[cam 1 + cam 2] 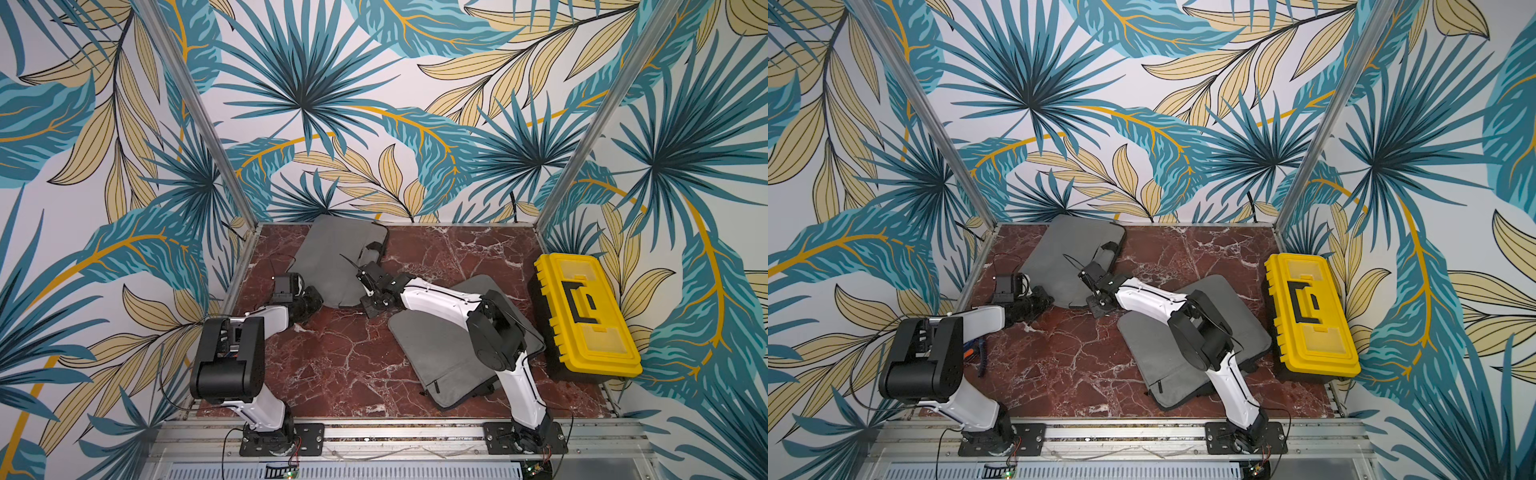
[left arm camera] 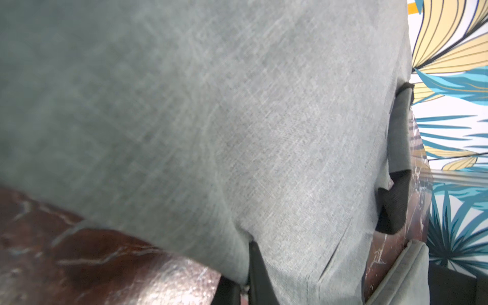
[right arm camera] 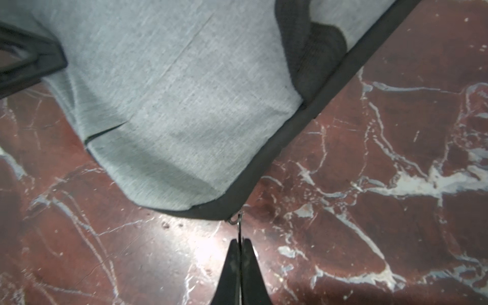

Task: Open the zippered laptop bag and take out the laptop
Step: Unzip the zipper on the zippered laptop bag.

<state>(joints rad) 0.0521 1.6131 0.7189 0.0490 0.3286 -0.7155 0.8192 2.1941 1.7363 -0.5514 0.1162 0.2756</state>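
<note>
A yellow toolbox with a black handle sits shut at the right edge of the red marble tabletop, close to the wall. A spare gray sleeve lies flat just beside it. Leaf-patterned wallpaper covers the walls, and aluminum posts stand at the back corners.

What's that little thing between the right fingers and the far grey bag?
A metal zipper pull: the right fingers pinch it, and it hooks onto the black edge of the far bag. The right wrist view shows it.
</note>
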